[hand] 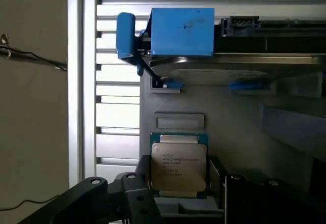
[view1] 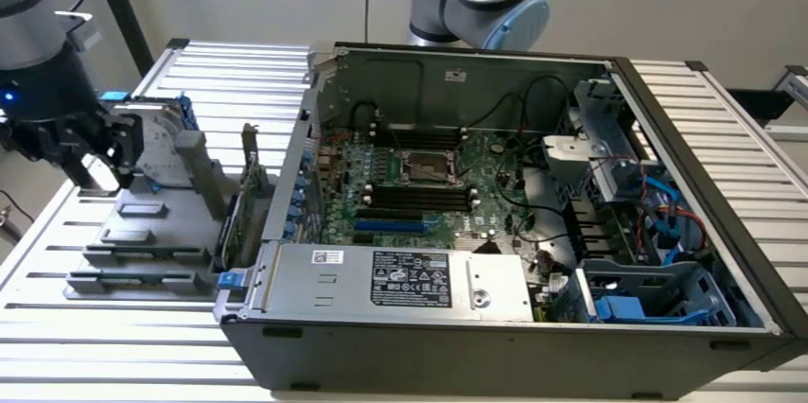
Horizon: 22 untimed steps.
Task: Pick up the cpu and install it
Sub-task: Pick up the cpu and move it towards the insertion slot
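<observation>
The pincer (view1: pixel 104 171), at the left of the frame, is closed around the cpu (hand: pixel 179 166), gripping it.

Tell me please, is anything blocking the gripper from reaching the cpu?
Nothing visible does. The gripper already holds the cpu above the gray tray, one finger to each side.

Even, diffuse indoor light, no hard shadows.
Exterior view: white slatted metal surface (view1: pixel 139 346) bright; inside of the open dark grey computer case (view1: pixel 505 346) dimmer. Wrist view: slats near blown out, soft sheen on the small square silvery-topped cpu (hand: pixel 179 166), black gripper (hand: pixel 175 198) dark and soft in foreground.
</observation>
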Each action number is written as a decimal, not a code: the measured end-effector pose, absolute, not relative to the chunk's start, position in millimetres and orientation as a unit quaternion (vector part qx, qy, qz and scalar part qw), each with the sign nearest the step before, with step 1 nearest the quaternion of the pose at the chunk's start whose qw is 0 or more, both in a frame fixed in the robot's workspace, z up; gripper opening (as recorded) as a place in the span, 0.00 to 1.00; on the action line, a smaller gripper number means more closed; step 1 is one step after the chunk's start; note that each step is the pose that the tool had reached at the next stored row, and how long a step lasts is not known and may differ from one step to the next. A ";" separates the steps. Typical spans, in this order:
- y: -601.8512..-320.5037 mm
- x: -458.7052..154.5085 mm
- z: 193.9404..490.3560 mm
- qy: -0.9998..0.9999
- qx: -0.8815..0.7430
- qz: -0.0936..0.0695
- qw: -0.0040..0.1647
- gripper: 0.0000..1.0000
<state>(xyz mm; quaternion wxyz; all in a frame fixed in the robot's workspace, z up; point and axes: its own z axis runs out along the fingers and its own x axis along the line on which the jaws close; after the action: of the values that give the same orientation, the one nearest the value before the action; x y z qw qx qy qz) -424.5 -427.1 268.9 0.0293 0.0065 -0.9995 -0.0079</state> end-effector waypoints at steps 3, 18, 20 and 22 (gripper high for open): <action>-427.3 -421.1 282.7 -1.000 0.006 -0.008 0.030 0.55; -427.9 -368.9 350.6 -0.999 0.012 -0.009 0.039 0.55; -428.1 -360.7 359.9 -0.999 0.013 -0.009 0.040 0.55; -428.1 -352.0 369.1 -0.999 0.014 -0.010 0.041 0.55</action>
<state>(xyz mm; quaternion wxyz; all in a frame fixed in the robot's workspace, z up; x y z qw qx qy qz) -352.0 -428.1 369.1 0.0405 0.0137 -0.9990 -0.0104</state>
